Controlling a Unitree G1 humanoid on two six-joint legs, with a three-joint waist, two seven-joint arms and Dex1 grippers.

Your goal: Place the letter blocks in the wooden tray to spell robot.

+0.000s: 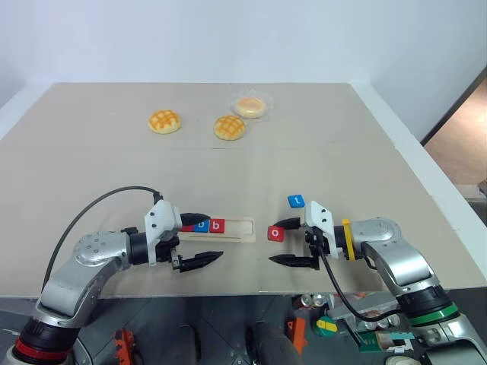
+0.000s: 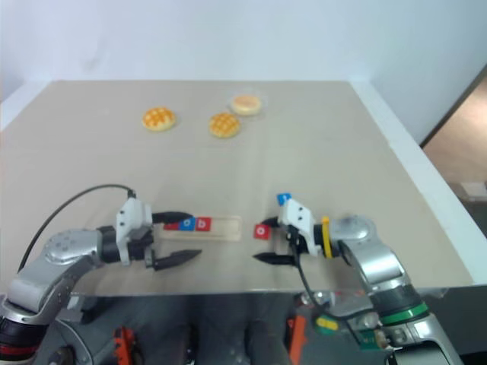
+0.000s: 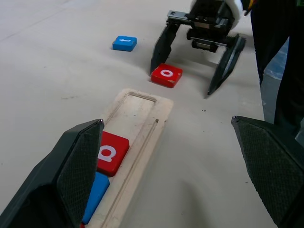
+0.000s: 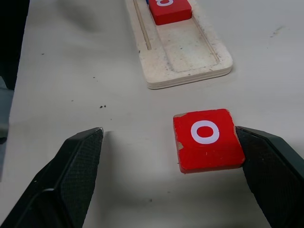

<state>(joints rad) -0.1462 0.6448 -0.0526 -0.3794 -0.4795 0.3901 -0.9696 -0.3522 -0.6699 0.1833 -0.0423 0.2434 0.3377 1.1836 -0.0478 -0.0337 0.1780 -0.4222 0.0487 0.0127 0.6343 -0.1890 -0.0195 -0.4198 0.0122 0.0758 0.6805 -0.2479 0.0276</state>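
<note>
**Three tiles in, two to go**

The tray [image 1: 228, 229] lies near the table's [image 1: 91, 160] front edge, between the two arms. Its left part holds a red tile partly hidden behind the left gripper, a blue tile [image 1: 201, 223] and the red b [image 1: 218, 225], side by side; by the order they should be r, o, b, though the first two letters cannot be read. The right part of the groove, room for about two tiles, is bare.

Two blocks are left on the table: the red o [image 4: 207, 139] just off the tray's right end, and the blue t [image 1: 296, 201] a little farther back.

The right gripper [image 1: 293, 242] is low over the red o with fingers spread; one finger [image 4: 273, 164] touches the tile's edge, the other [image 4: 73, 164] stands well clear, so nothing is pinched yet. The left gripper [image 1: 199, 239] hangs over the tray's left end, fingers spread and empty.

Judging from this, the fourth letter is the step in hand, with the t last.

Three buns [image 1: 164, 121] sit far back, out of the way.
</note>
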